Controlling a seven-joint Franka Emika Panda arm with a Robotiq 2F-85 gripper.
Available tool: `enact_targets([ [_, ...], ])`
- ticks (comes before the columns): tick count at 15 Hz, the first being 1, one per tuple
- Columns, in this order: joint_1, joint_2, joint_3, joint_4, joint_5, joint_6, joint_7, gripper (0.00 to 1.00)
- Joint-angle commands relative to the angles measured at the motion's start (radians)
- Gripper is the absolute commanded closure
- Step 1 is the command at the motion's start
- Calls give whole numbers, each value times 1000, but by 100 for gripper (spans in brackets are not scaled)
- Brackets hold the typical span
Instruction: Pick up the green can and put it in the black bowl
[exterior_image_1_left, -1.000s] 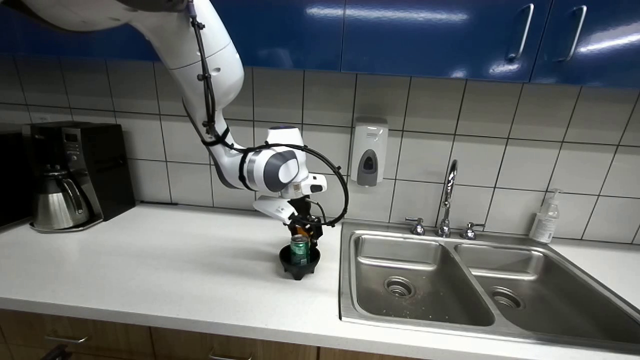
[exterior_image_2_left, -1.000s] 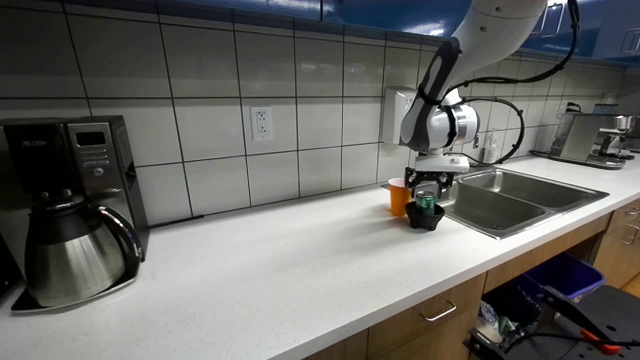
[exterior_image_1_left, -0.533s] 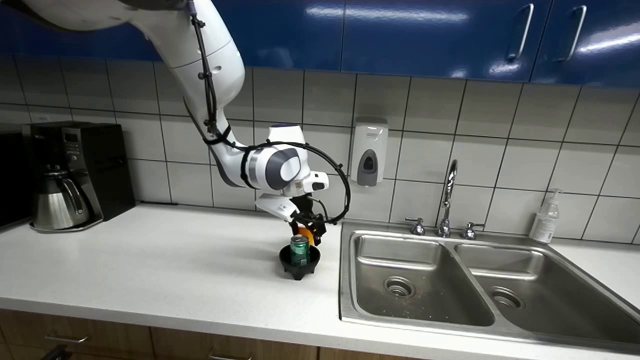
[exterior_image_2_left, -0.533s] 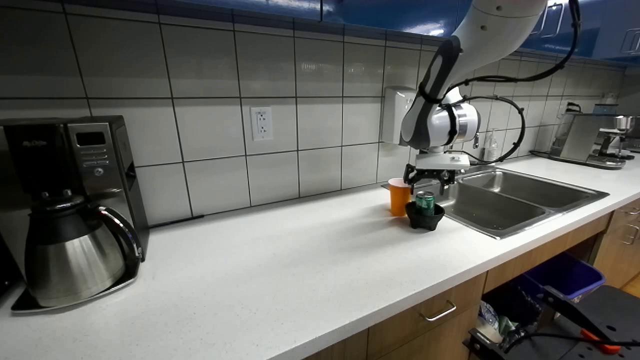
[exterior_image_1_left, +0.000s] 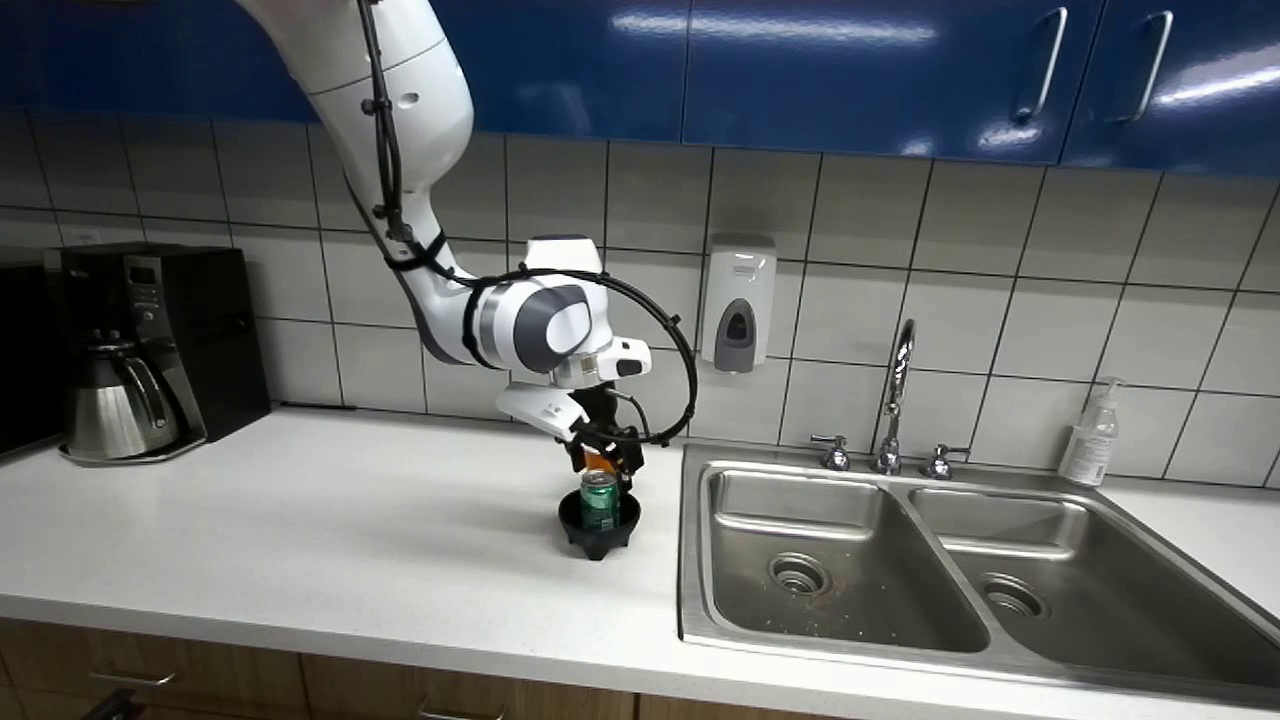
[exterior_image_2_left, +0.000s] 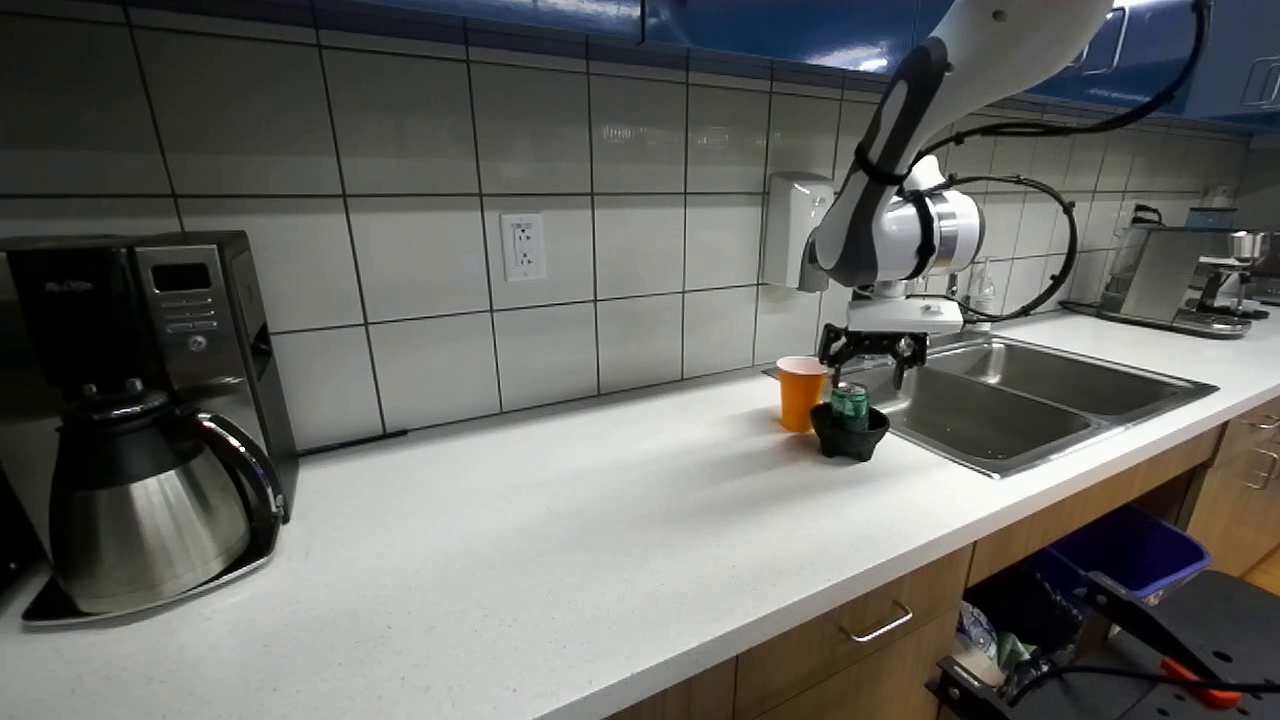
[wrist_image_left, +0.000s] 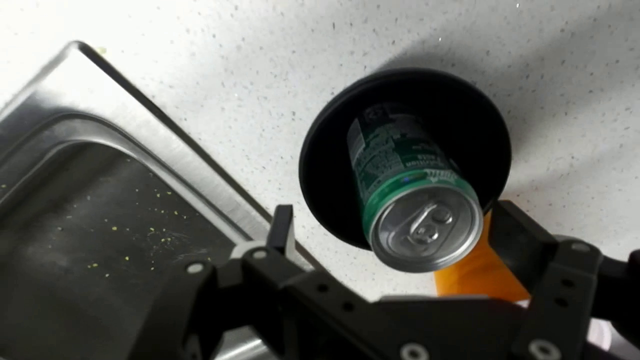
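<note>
The green can (wrist_image_left: 400, 155) stands inside the black bowl (wrist_image_left: 325, 175), leaning slightly to one side in the wrist view. In both exterior views the can (exterior_image_1_left: 600, 502) (exterior_image_2_left: 850, 407) rises above the rim of the bowl (exterior_image_1_left: 596, 545) (exterior_image_2_left: 846, 445), which sits on the counter. My gripper (wrist_image_left: 393, 217) is open and empty, its fingers spread on both sides of the can top with gaps to it. In the exterior views the gripper (exterior_image_1_left: 605, 470) (exterior_image_2_left: 868, 380) is just above and behind the can. No part of it clearly touches the can.
An orange cup (exterior_image_2_left: 800, 395) stands close behind the bowl, partly hidden by the gripper in an exterior view. The steel double sink (exterior_image_1_left: 695, 560) is beside the bowl. A coffee maker (exterior_image_2_left: 220, 300) stands farther along the counter. A soap dispenser (exterior_image_1_left: 738, 305) hangs on the tiled wall.
The gripper has risen and its fingers have drawn up off the sides of the can. The arm has shifted slightly up and toward the front of the counter. The can, the bowl and the cup have stayed in place.
</note>
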Motion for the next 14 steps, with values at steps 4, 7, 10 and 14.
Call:
enact_targets([
  [4,-14,-233,-5,-281,-24,44,-77,0],
  [7,-25,-333,-9,-384,-36,29,-124,0],
  [10,-30,-456,-18,-500,-71,20,-182,0],
  [14,-37,-641,-31,-655,-148,21,-231,0],
])
